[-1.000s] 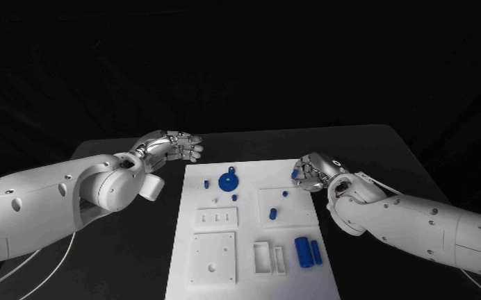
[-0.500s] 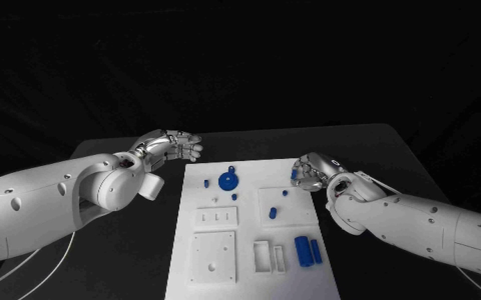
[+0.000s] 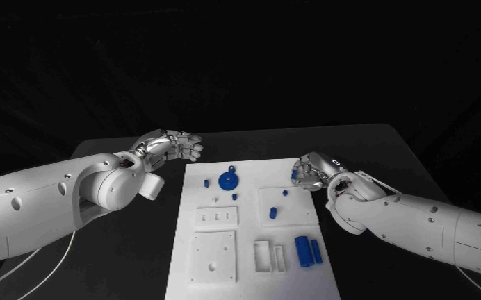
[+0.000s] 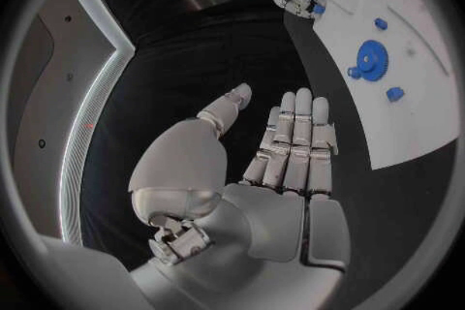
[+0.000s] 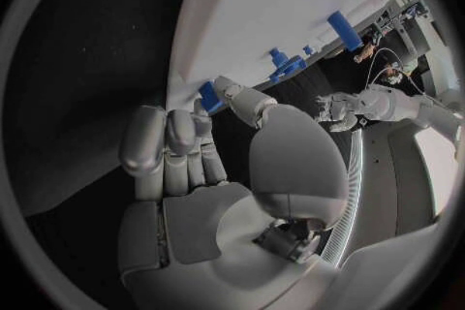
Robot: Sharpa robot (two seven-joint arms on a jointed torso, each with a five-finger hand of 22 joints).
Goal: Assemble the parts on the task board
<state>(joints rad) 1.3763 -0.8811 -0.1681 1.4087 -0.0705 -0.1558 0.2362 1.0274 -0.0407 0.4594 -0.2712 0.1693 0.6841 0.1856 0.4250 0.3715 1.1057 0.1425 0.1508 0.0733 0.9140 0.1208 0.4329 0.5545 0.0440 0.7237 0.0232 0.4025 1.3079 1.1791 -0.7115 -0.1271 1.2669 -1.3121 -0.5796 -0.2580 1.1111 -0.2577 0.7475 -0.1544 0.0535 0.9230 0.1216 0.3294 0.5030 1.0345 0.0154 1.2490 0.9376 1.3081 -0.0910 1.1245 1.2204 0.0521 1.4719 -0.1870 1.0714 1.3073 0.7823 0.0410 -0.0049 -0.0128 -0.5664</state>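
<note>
The right hand (image 3: 313,173) pinches a small blue part (image 5: 209,96) at the task board's (image 3: 251,272) right edge, near the far corner. The left hand (image 3: 170,146) hovers over the bare table beside the board's far left corner, fingers apart and holding nothing. To seat the part well, the robot should probably keep it pinched firmly and line it up over its socket before pressing.
</note>
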